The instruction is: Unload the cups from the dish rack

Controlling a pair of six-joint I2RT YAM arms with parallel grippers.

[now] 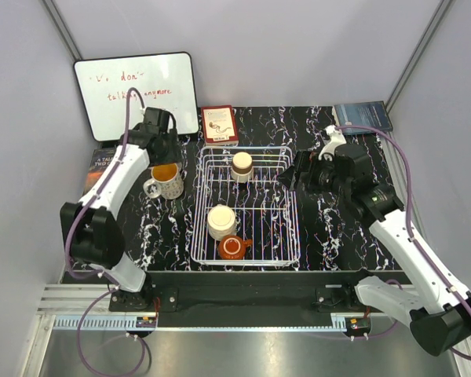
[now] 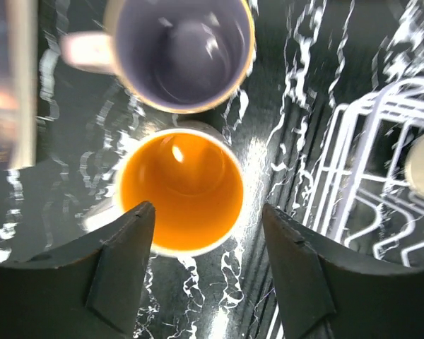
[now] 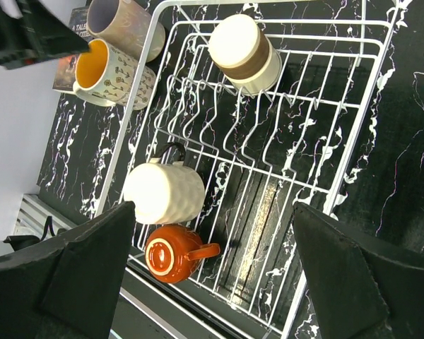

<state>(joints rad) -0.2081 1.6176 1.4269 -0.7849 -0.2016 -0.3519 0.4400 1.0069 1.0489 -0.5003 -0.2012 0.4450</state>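
Observation:
The white wire dish rack [image 1: 267, 220] sits mid-table. It holds the brown-rimmed cream cup [image 1: 242, 166] at the back, the cream cup [image 1: 221, 222] and the squat orange-red cup [image 1: 233, 248] at the front left. The speckled cup [image 1: 166, 181], orange inside, stands upright on the table left of the rack. The pale pink cup [image 2: 180, 49] stands just behind it. My left gripper [image 1: 163, 153] is open and empty above these two cups; the speckled cup [image 2: 180, 191] lies below its fingers. My right gripper [image 1: 294, 177] is open and empty over the rack's right side [image 3: 297, 127].
A whiteboard [image 1: 135, 94] leans at the back left. A red booklet [image 1: 219, 124] lies behind the rack, a blue book [image 1: 363, 116] at the back right, and a dark book [image 1: 102, 165] at the left edge. White walls close in on three sides.

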